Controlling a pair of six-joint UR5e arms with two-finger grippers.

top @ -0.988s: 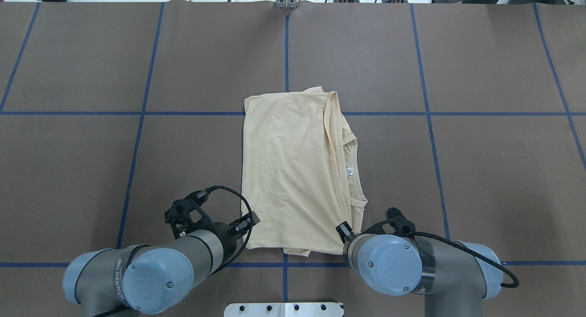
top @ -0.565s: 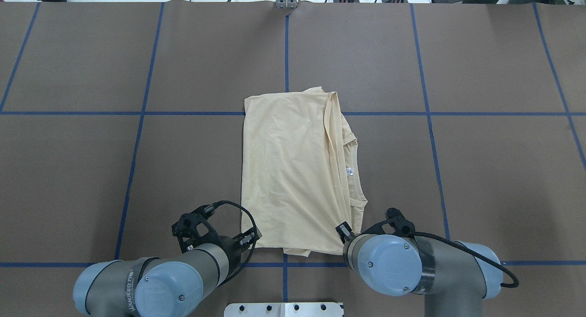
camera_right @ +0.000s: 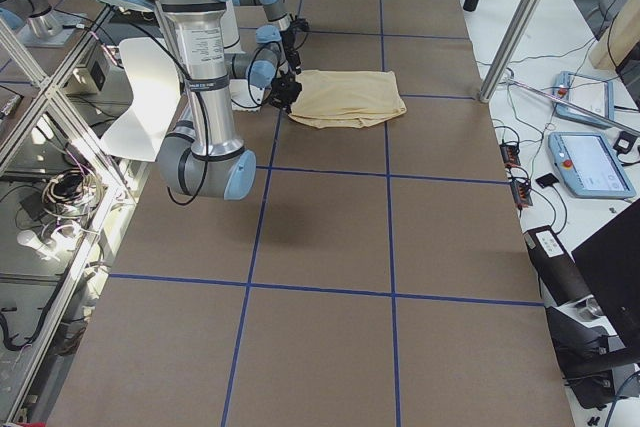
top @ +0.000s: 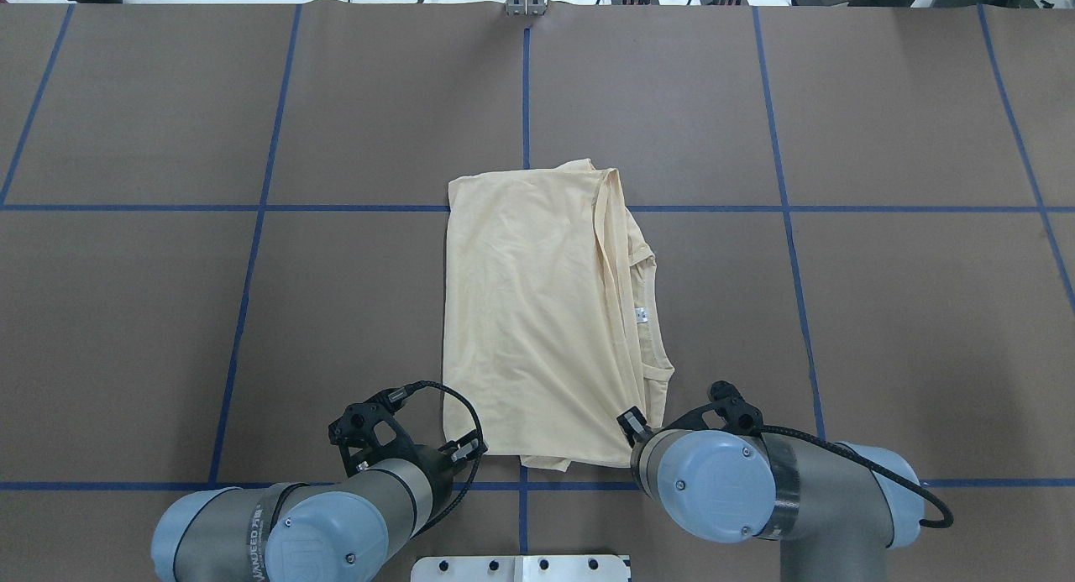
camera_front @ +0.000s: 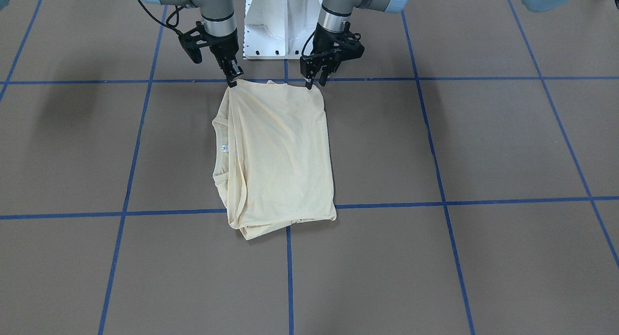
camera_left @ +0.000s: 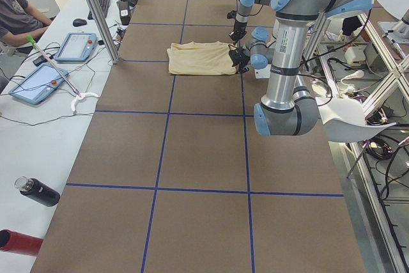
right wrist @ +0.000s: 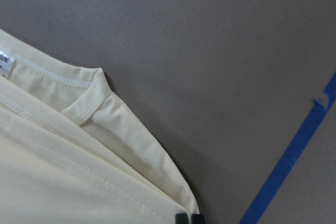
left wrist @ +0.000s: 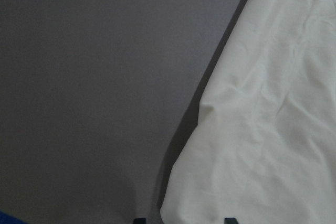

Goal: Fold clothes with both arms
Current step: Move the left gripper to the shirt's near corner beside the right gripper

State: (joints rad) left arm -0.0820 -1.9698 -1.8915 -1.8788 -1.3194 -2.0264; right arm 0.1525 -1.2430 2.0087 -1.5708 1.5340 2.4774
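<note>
Brown table (top: 168, 313) gridded with blue tape lines (top: 252, 229). Near its middle, on the robot's side, pale cream-yellow T-shirt (top: 529, 313), folded into a long rectangle, plain side up, collar and small white neck label (top: 640, 315) toward the robot's right. At the near left corner of the cloth, left gripper (camera_front: 315, 82), jaws spread and straddling the fabric edge, not closed on it. At the near right corner, right gripper (camera_front: 233, 81), jaws pressed together, pinching the layered edge of the T-shirt just below the collar.
</note>
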